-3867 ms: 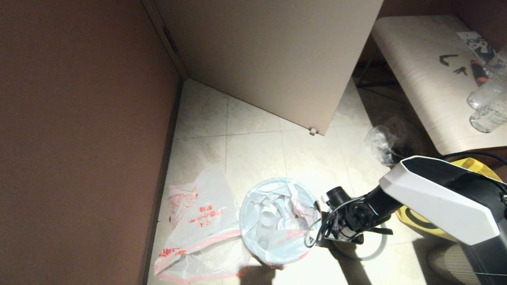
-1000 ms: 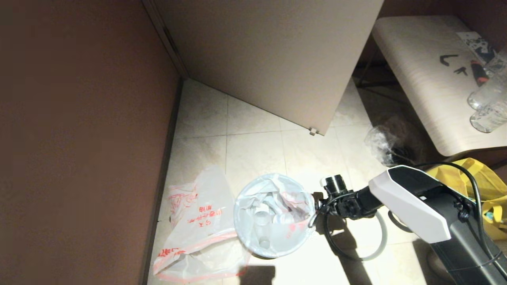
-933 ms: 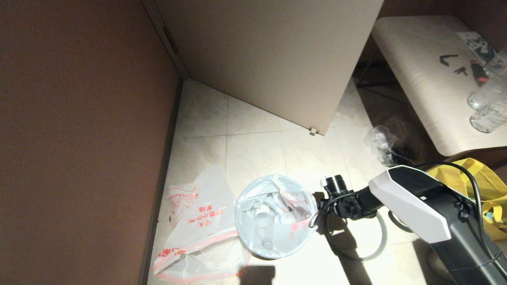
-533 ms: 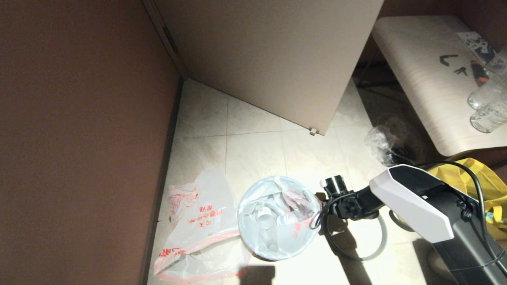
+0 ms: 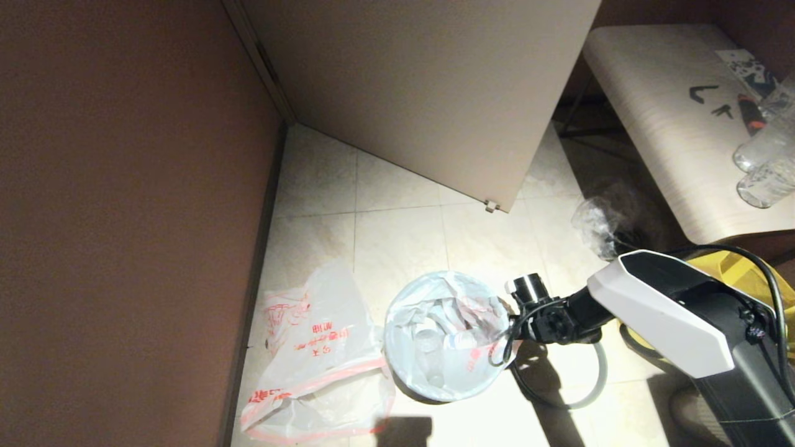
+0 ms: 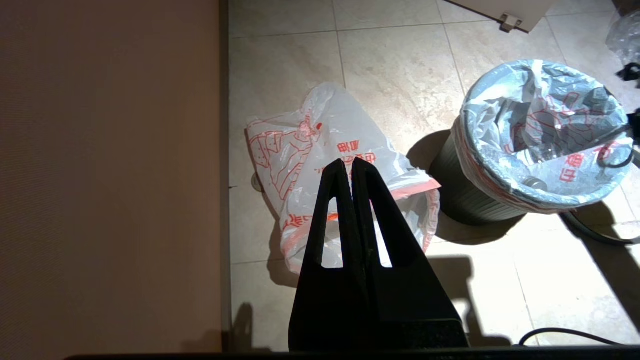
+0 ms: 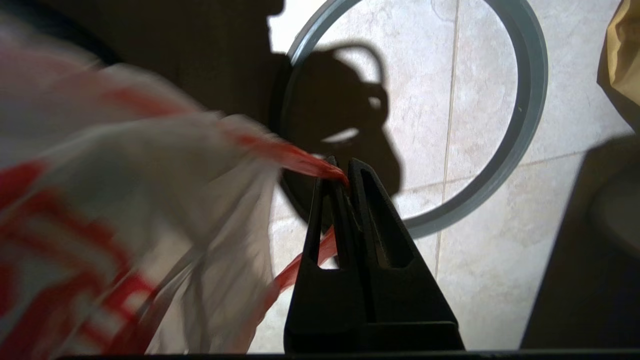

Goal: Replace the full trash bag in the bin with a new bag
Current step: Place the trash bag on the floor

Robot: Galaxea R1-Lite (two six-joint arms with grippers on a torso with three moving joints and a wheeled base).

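Pale tiled floor [image 5: 397, 236] beside a brown wall [image 5: 124, 205]; the new bag [image 5: 310, 360] lies slack; the full trash bag [image 5: 444, 338], bulging with bottles, lines the bin [image 6: 462, 192]; the right gripper [image 7: 340, 172] pinches its red-orange hem; left gripper [image 6: 350, 167] closed, empty.

Two white film bags with red print are present: one full trash bag [image 5: 444, 335] seated in the bin [image 6: 462, 197], and one slack new bag [image 5: 313, 363] at the lower left of the head view. One grey hoop [image 5: 590, 388] lies at the lower right. One small clear bag [image 5: 599, 226], one yellow tote [image 5: 767, 273] and two clear bottles [image 5: 767, 164] occupy the right side.
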